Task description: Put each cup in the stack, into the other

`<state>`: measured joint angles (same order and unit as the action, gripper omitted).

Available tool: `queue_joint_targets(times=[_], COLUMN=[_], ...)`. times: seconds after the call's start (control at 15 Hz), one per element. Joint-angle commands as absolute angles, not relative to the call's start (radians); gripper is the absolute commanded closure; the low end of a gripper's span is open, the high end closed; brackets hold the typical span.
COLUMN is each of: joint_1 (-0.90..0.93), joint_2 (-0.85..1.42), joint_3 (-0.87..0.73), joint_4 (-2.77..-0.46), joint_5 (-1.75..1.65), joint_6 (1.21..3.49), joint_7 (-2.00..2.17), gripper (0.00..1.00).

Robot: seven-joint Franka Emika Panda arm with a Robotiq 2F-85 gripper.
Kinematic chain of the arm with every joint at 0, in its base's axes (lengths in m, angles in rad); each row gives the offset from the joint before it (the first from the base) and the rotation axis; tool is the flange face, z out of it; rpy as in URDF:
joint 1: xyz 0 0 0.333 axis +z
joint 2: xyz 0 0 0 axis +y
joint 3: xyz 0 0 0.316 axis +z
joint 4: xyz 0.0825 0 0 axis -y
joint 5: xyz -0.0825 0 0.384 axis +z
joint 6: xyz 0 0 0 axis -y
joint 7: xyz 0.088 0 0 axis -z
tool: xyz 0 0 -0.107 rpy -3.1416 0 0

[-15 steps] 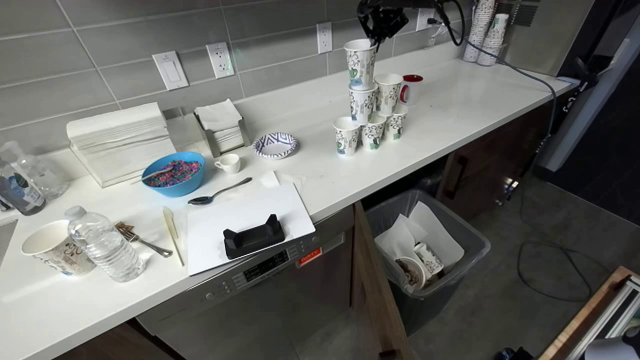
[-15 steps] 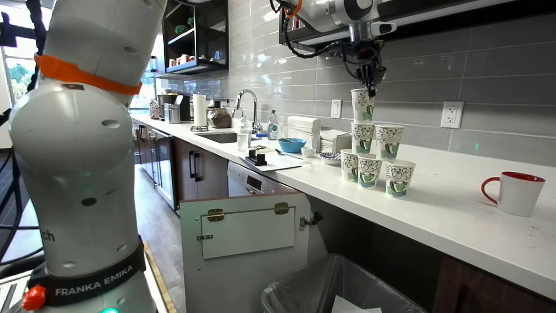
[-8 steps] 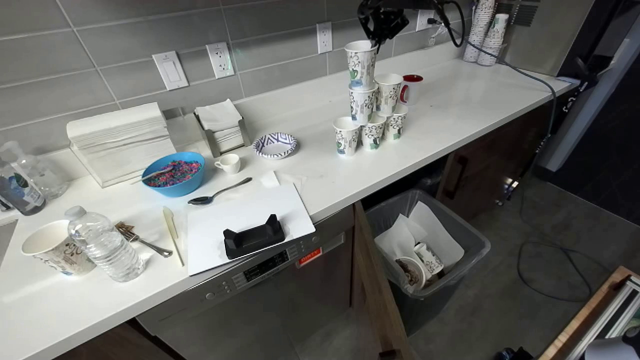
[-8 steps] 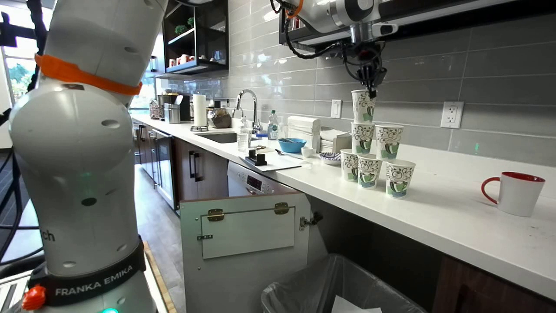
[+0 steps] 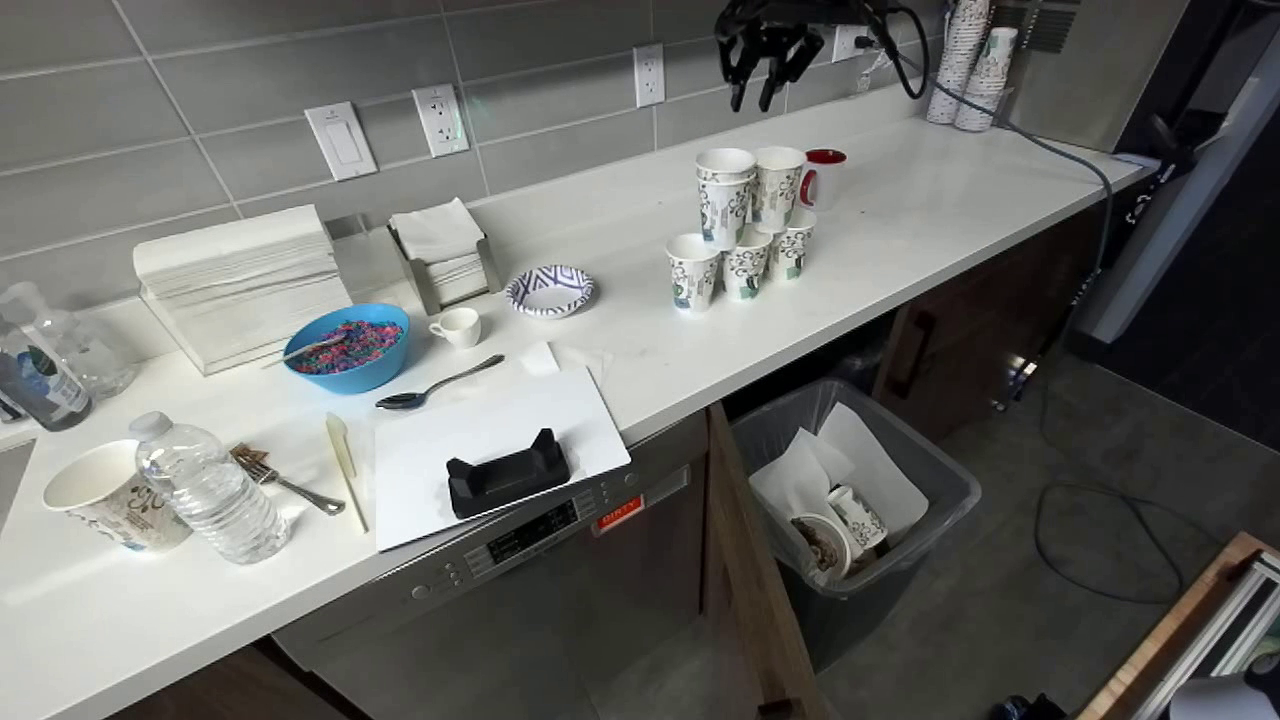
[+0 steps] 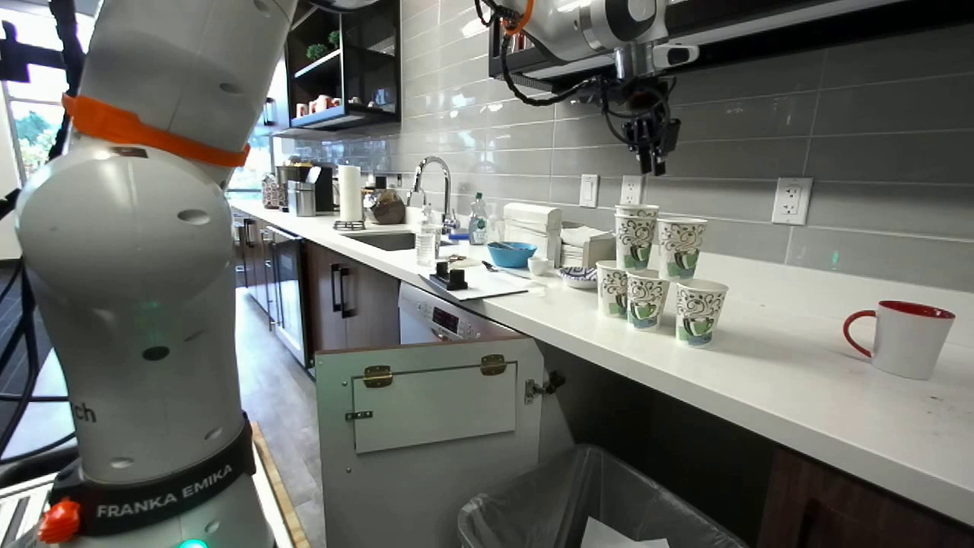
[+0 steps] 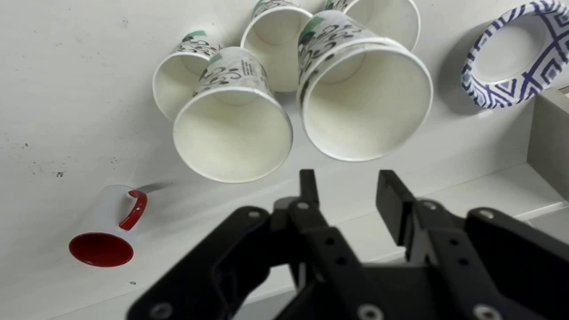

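Observation:
The stack of patterned white cups stands on the counter in both exterior views. Three cups form its base: a left cup (image 5: 693, 278), a middle cup (image 5: 746, 270) and a right cup (image 5: 791, 252). On top stand a nested pair of cups (image 5: 723, 210), two rims close together, and beside it a single cup (image 5: 776, 192). The wrist view shows the nested pair (image 7: 364, 102), the single upper cup (image 7: 233, 133) and parts of the base cups. My gripper (image 5: 751, 106) is open and empty above the nested pair. Its fingertips (image 7: 307, 178) stand apart from the rims in the wrist view.
A white mug with red inside (image 5: 823, 185) stands behind the stack. A patterned bowl (image 5: 550, 292), a napkin holder (image 5: 445, 255) and a small white cup (image 5: 457, 327) are along the counter. The tiled wall (image 6: 730, 152) rises behind. A trash bin (image 5: 960, 490) stands below the counter.
The top cup, held by its rim at first, has dropped into the upper cup beneath it. My gripper has opened and let go of it. The arm has hardly moved.

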<state>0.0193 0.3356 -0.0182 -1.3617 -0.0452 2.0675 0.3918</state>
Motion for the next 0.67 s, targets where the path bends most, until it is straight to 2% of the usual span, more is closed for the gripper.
queue_joint_targets(times=[0.0, 0.27, 0.6], joint_1=[0.027, 0.032, 0.014], joint_2=[0.339, 0.314, 0.224], joint_3=[-0.028, -0.039, -0.073], joint_4=[-1.362, -1.373, -1.470], joint_5=[-0.029, -0.056, -0.138], joint_6=[2.063, 2.070, 2.094], joint_7=[0.396, 0.416, 0.463], gripper=[0.27, 0.01, 0.00])
